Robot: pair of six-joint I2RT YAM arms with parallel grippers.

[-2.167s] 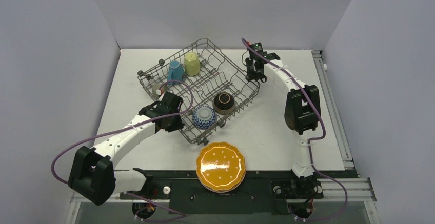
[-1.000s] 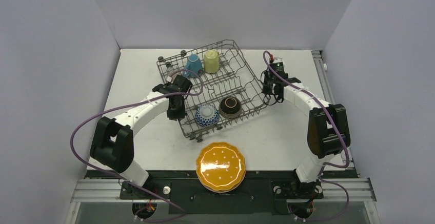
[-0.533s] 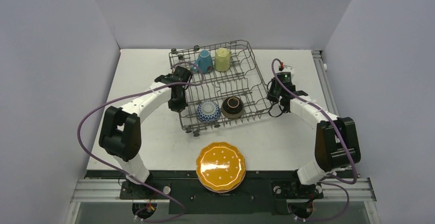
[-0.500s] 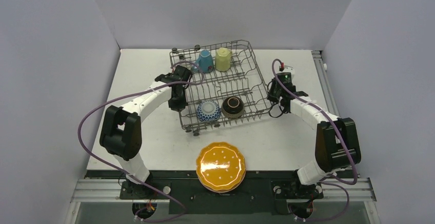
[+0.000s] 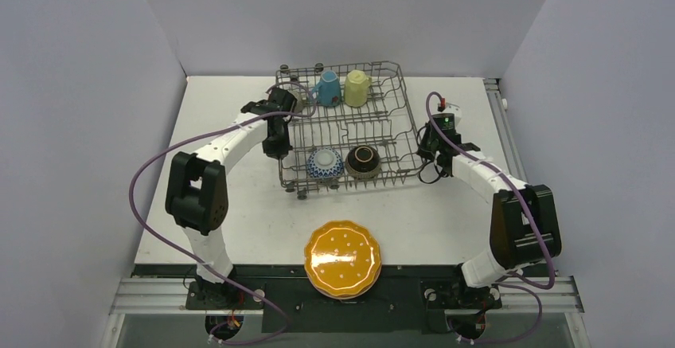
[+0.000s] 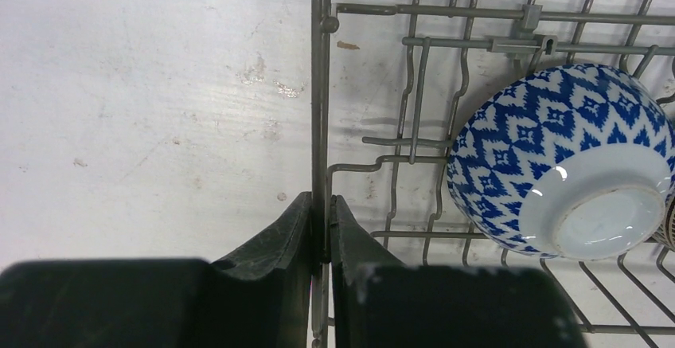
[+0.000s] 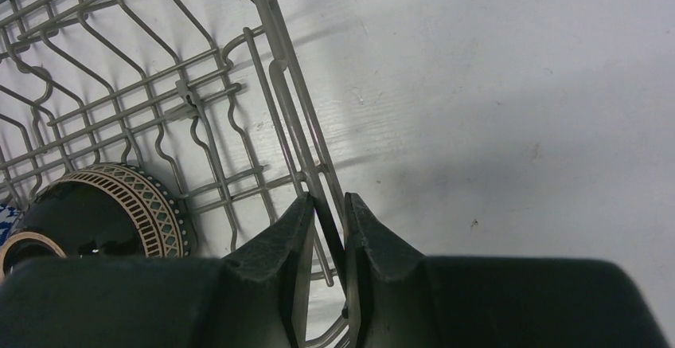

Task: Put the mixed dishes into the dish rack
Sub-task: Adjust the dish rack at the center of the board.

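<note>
Left gripper [image 6: 321, 236]: jaws pinched tight on the left rim wire of the square grey wire dish rack [image 5: 362, 125]. Right gripper [image 7: 326, 220]: clamped likewise on the right rim wire. The two-sided hold probably serves to square the rack on the white table [image 5: 239, 205].

Inside, near row: blue-white patterned bowl [image 6: 565, 161] and dark brown bowl [image 7: 103, 205], both mouth-down, presumably to drain. Far row: blue mug [image 5: 327, 89], pale-yellow mug [image 5: 356, 87].

Orange scalloped dotted plate [image 5: 343, 258] lies outside the rack at the near edge, not yet loaded.
</note>
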